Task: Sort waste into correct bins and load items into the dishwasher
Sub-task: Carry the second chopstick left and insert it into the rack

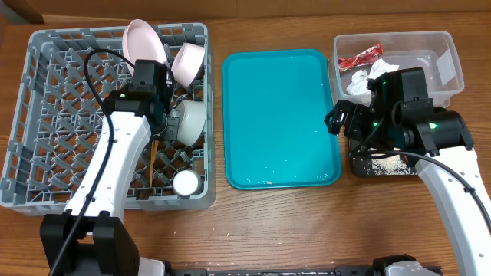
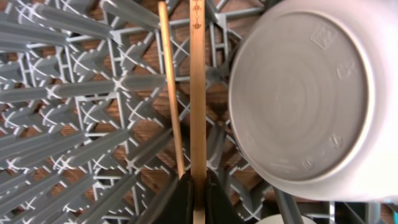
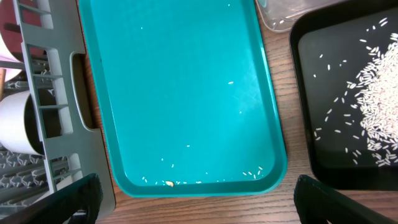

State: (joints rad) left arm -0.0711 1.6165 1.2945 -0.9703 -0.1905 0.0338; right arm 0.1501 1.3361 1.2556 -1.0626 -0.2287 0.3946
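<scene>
My left gripper is shut on one wooden chopstick, held low over the lattice floor of the grey dish rack. A white bowl lies on its side just right of it. A pink plate, a pink bowl and a small white cup also sit in the rack. My right gripper is wide open and empty over the teal tray's right edge. The clear tub holds the red wrapper and white tissue. The black tray holds rice scraps.
The teal serving tray lies between rack and bins, with a few rice grains along its front edge. The rack's handle wall is at the left of the right wrist view. Bare wooden table runs along the front.
</scene>
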